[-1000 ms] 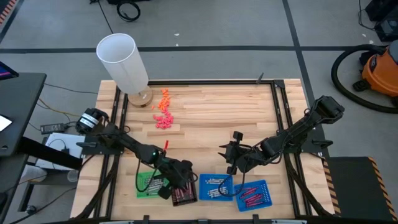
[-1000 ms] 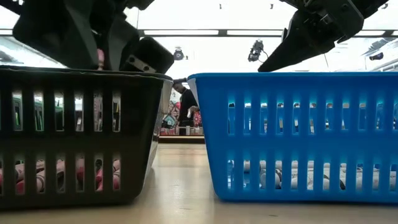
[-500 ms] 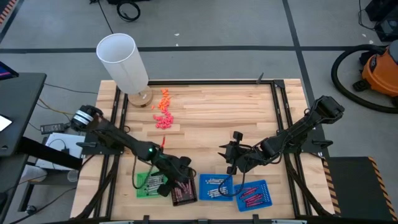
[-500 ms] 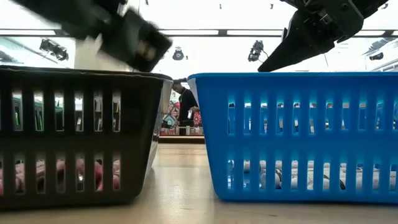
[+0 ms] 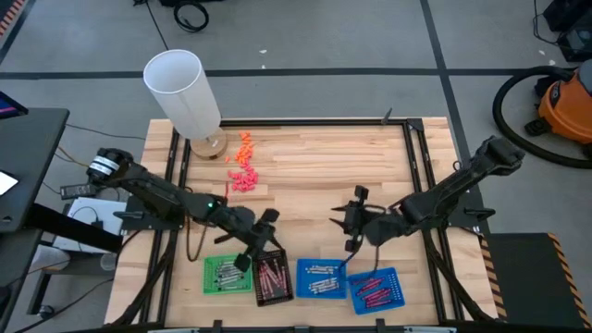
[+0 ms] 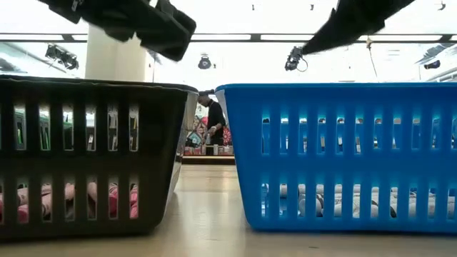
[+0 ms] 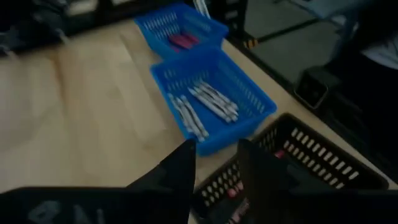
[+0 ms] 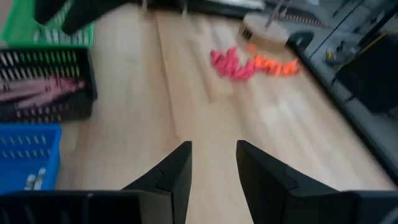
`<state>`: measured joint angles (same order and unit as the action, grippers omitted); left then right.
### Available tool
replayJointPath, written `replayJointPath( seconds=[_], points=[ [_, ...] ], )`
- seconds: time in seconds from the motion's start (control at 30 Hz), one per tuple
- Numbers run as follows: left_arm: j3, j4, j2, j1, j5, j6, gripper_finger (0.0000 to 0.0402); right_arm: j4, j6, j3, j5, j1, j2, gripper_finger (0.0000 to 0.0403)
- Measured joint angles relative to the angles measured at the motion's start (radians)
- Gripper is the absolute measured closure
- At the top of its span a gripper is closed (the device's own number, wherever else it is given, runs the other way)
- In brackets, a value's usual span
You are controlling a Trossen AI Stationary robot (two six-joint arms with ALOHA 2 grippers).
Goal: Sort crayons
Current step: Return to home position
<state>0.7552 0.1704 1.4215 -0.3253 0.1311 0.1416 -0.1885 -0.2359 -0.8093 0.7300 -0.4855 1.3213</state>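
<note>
Crayons lying sorted at near table edge: pink in black bin, grey in blue tray just right. Through low-view slots, only ends. Shown in high view: left gripper just beyond bin, right gripper farther right, both parted, empty.

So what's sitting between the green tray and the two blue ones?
The black bin, with pink crayons lying inside it; the high view shows this.

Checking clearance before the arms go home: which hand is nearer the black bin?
Left. The left hand hangs open just above the black bin, at its far edge. The right hand hangs open beyond the blue bin, clearly farther off.
</note>
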Motion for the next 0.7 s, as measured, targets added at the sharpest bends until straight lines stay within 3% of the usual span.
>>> replayJointPath(
  seconds=[0.17,0.4,0.7],
  points=[
    [-0.033,-0.006,-0.076,0.039,-0.033,0.042,0.0282,-0.037,0.081,0.003,-0.067,0.083,-0.119,0.0267],
    [-0.122,0.003,-0.212,0.098,-0.079,0.077,0.0283,0.028,0.134,0.113,-0.256,0.258,-0.287,0.0267],
    [-0.256,0.04,-0.401,0.166,-0.09,0.045,0.0283,0.042,0.219,0.164,-0.287,0.385,-0.491,0.0267]
  ],
)
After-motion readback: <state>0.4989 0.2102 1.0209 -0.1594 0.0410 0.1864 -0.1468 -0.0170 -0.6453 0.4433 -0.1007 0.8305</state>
